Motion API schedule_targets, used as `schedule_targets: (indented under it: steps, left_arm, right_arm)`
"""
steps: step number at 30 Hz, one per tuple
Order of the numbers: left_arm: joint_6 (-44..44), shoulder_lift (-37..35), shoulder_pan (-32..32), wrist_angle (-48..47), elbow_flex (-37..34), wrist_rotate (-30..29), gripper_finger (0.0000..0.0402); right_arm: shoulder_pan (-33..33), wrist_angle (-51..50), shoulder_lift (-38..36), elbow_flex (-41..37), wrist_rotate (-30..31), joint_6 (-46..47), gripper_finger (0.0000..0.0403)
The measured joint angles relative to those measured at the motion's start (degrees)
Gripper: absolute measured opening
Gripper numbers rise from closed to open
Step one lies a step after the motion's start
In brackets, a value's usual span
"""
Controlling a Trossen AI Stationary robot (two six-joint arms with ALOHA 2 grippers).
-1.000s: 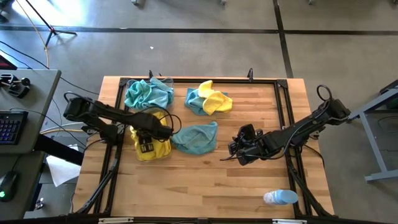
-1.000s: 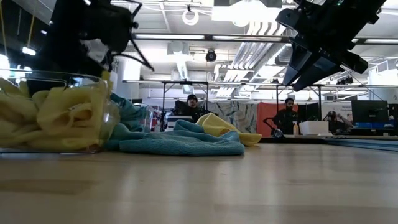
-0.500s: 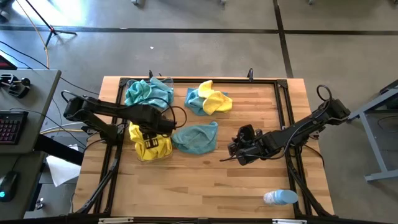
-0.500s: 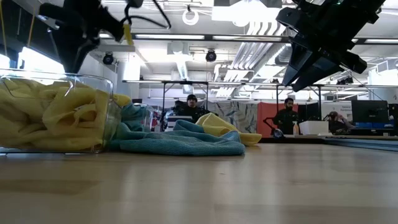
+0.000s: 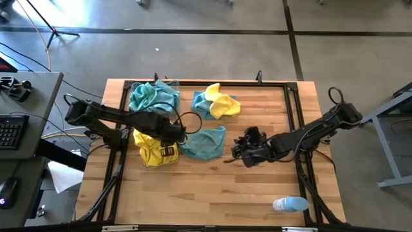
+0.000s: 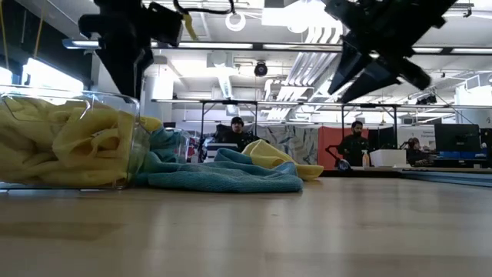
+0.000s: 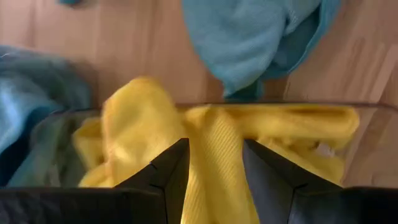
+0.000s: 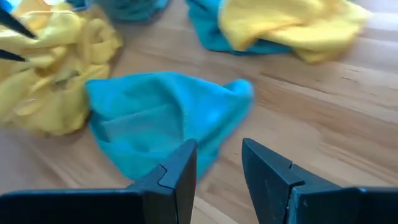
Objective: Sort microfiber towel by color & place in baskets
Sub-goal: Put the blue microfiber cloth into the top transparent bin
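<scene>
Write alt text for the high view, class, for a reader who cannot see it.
Seen from above, the left gripper hangs over a clear basket of yellow towels, while the right gripper, empty, is beside a loose teal towel on the wooden table. Behind lie a basket of teal towels and a yellow-and-teal pile.

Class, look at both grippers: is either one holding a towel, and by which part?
Neither. The left gripper hangs empty over the yellow towels; the right gripper is empty near the teal towel.
</scene>
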Motion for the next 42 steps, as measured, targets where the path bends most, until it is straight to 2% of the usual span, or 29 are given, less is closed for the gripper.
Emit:
schedule_targets:
  steps: [4,9,13,16,20,26,30,36,42]
  left_arm:
    - [0.65,-3.91,0.02,7.67,-4.94,0.39,0.014]
    - [-0.79,-13.82,0.66,15.65,-12.05,1.01,0.014]
    - [-2.2,-22.78,0.81,21.36,-17.85,1.76,0.014]
    - [-4.05,-28.74,0.8,24.27,-21.53,1.87,0.014]
    - [-6.34,-35.39,0.83,26.25,-24.81,1.85,0.014]
    - [-6.44,-41.71,0.83,27.43,-25.37,0.68,0.014]
    - [-5.22,-43.85,0.83,28.7,-25.37,-1.25,0.014]
    - [-4.45,-44.55,0.79,29.94,-25.37,-1.19,0.014]
    - [-4.49,-44.53,0.79,30.03,-25.37,-1.19,0.014]
  right_arm:
    - [-4.31,10.24,0.0,0.0,-5.76,-12.97,0.0124]
    - [-10.02,19.33,0.0,0.42,-11.0,-23.79,0.0124]
    - [-13.75,19.4,1.21,4.42,-16.26,-30.28,0.0124]
    - [-15.04,17.92,3.97,9.89,-17.93,-36.25,0.0124]
    - [-16.15,9.4,10.02,20.77,-18.48,-41.6,0.0124]
    - [-18.31,-11.89,22.14,38.57,-20.22,-42.61,0.0124]
    - [-19.77,-19.98,30.1,45.54,-24.25,-42.08,0.0124]
    - [-21.06,-20.71,37.67,46.48,-32.19,-39.04,0.0124]
    - [-20.95,-21.52,40.18,41.87,-33.86,-33.8,0.0124]
